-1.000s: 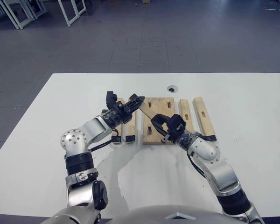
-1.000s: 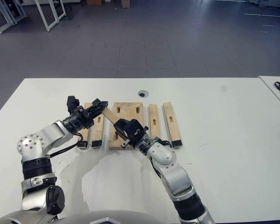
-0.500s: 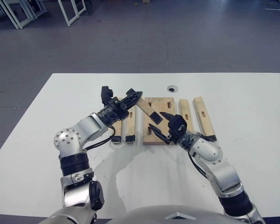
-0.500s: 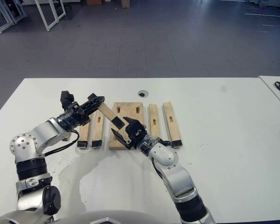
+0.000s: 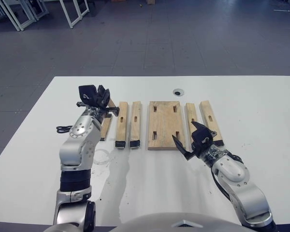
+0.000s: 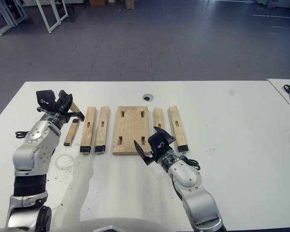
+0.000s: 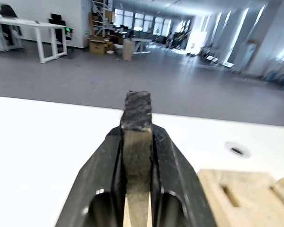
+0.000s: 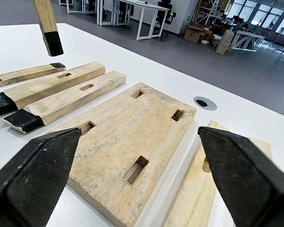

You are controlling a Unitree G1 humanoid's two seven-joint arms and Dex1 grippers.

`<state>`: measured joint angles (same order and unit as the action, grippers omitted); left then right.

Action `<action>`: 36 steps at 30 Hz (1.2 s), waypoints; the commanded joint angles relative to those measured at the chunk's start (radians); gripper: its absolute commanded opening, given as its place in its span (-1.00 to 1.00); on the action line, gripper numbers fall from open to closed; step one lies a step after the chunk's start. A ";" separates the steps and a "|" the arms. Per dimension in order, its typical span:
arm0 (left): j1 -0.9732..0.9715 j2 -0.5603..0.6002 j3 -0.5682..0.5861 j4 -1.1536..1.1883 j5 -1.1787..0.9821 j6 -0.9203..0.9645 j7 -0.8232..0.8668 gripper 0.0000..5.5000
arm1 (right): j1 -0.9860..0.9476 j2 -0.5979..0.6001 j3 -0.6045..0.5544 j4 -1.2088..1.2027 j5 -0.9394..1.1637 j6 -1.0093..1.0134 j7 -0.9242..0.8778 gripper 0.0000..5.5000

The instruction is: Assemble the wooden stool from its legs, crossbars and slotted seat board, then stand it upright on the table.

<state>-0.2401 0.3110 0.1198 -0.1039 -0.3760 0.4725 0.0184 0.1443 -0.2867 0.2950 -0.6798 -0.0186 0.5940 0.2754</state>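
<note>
2 tools differ: the left tool [image 7: 136, 137] is clamped on a short crossbar [image 7: 137, 106], held tilted above the table's [image 6: 232, 121] left side. The right tool [image 6: 150, 142] gapes wide, holding nothing, just beside the seat board's [image 6: 131, 128] near right corner. That board lies flat, long axis running away from the robot, to the crossbar's right past 2 legs [image 6: 89, 128], so the right arm is nearer.

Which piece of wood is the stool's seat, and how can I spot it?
Find the white table; a row of wooden pieces lies across its middle. The seat board sits in the centre of that row, with two legs on each side. It is the only wide, flat rectangle and has four small slots, while its neighbours are narrow sticks.
</note>
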 commanded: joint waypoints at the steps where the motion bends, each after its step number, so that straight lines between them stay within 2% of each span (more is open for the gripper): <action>1: -0.005 -0.046 0.005 0.086 0.036 -0.049 -0.013 -0.84 | -0.015 0.007 0.001 0.009 -0.010 0.010 -0.010 0.65; 17: -0.060 -0.101 0.002 0.075 0.103 -0.069 -0.022 -0.84 | -0.029 0.013 0.007 0.032 -0.022 0.002 -0.006 0.65; 30: -0.037 -0.153 0.001 0.190 0.144 -0.126 -0.034 -0.84 | -0.037 0.012 0.009 0.037 -0.025 -0.001 -0.006 0.65; 36: 0.010 -0.159 -0.003 0.186 0.216 -0.113 0.039 -0.84 | -0.042 0.009 0.008 0.038 -0.027 -0.002 -0.005 0.65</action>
<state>-0.2779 0.1577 0.1198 0.0658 -0.1995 0.3067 0.0163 0.1123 -0.2749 0.2984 -0.6460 -0.0374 0.5935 0.2683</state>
